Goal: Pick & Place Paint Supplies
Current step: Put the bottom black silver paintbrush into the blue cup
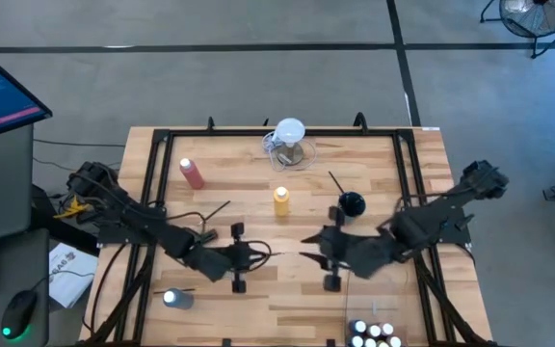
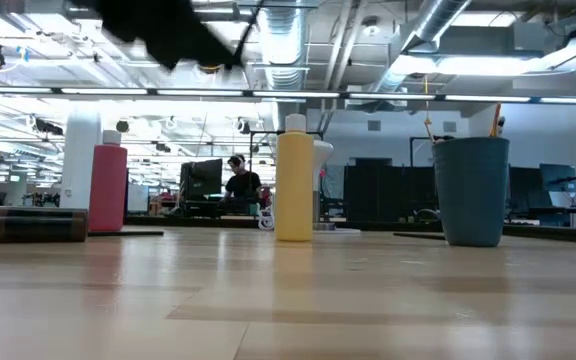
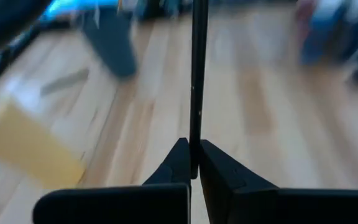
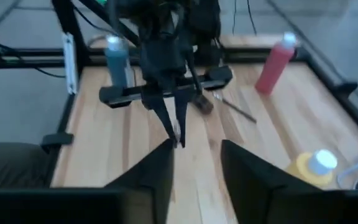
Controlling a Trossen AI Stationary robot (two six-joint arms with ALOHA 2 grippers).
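My left gripper hovers over the table's middle, shut on a thin dark paintbrush. My right gripper faces it from the right, open, with the brush's free end just before its fingers. The yellow bottle stands upright behind them, and the pink-red bottle stands far left. The blue bottle stands near left. Another brush lies flat on the wood. Several white-capped bottles sit at the near right edge. My left gripper pinches the paintbrush's shaft between its two shut fingers. The brush runs up from the fingertips, at about a right angle to the fingers, toward my right gripper. It is lifted clear of the table and steeply tilted.
A dark blue cup holding a brush stands right of the yellow bottle. A lamp with a white round top sits at the far edge. A small dark cylinder lies on its side. Black rails frame the table.
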